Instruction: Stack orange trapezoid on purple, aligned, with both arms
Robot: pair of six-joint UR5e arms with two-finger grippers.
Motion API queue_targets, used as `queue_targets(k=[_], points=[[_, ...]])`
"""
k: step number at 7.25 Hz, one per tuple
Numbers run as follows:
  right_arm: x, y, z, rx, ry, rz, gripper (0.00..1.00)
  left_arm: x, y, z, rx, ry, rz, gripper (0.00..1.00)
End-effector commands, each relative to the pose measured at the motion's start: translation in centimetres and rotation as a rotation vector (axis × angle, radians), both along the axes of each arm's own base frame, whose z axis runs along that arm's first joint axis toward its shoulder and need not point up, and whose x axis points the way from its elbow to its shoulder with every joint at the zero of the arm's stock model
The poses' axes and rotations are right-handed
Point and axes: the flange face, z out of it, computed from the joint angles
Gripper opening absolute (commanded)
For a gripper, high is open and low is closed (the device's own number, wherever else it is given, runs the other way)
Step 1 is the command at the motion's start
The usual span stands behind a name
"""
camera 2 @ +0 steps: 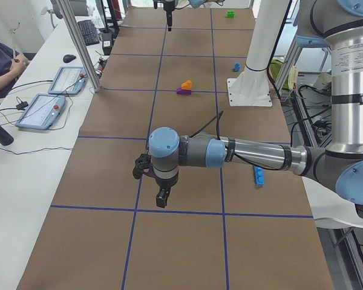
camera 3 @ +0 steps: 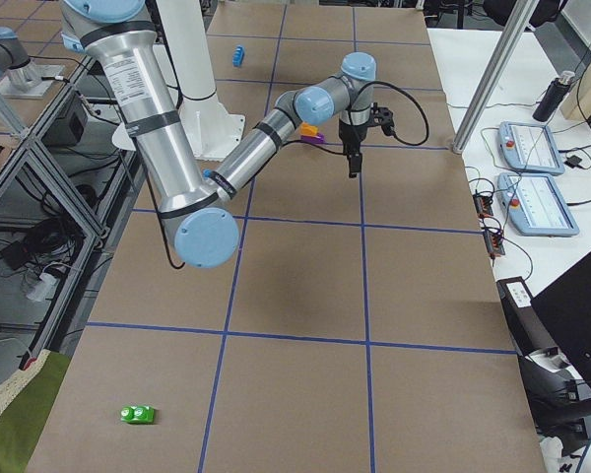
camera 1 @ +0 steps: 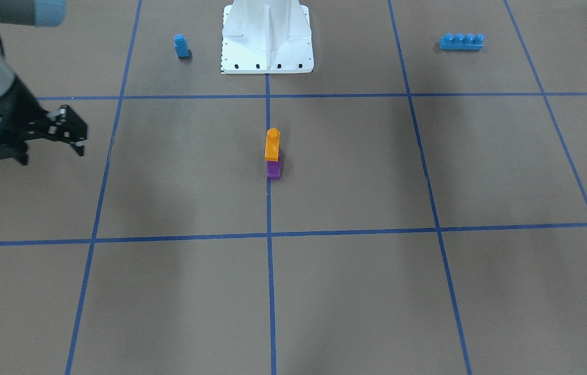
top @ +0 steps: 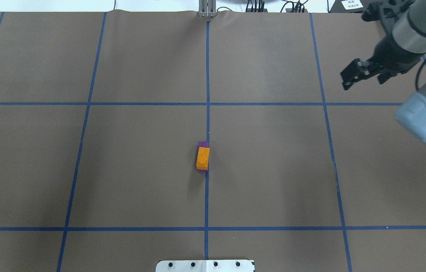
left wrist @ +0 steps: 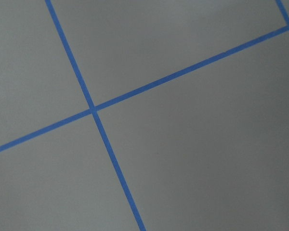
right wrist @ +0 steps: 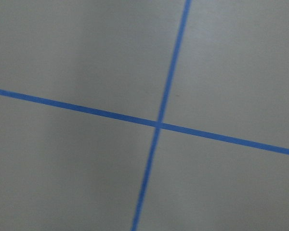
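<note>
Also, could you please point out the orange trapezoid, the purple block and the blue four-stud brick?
orange trapezoid [camera 1: 272, 148], front-facing view, body below stud.
purple block [camera 1: 273, 170], front-facing view, exposed part under the orange.
blue four-stud brick [camera 1: 461, 45], front-facing view, its side wall.

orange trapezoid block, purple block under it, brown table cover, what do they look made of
Orange trapezoid block: looks like moulded hard plastic, glossy, with a round stud on top.
Purple block under it: likely the same glossy plastic, with sharp toy-brick edges.
Brown table cover: matte, probably paper or thin sheet; its far edge ripples slightly in the overhead view.
</note>
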Motion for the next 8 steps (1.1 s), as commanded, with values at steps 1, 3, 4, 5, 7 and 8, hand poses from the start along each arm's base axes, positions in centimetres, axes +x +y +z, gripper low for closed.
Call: queue_targets(k=[1,3,4,5,7,8], points=[[12.2,2.8,11.8,-0.027,0.046,-0.033,1.00,-0.3,0.7,1.2,-0.027,0.001,-0.009,1.00],[18.4,6.0,18.4,-0.045,0.074,-0.063,1.00,-0.5,1.0,0.1,0.004,-0.030,-0.005,1.00],[20.7,7.5,20.9,-0.031,0.078,-0.097,1.00,-0.5,1.0,0.1,0.005,-0.035,-0.002,1.00],[21.3,10.7,24.7,-0.109,0.083,-0.106,1.00,-0.5,1.0,0.1,0.003,-0.035,-0.004,1.00],[25.6,11.7,29.1,-0.160,0.103,-0.020,1.00,-0.5,1.0,0.6,-0.009,-0.034,-0.005,1.00],[25.7,11.5,29.8,-0.168,0.103,-0.020,1.00,-0.5,1.1,0.7,-0.011,-0.033,-0.006,1.00]])
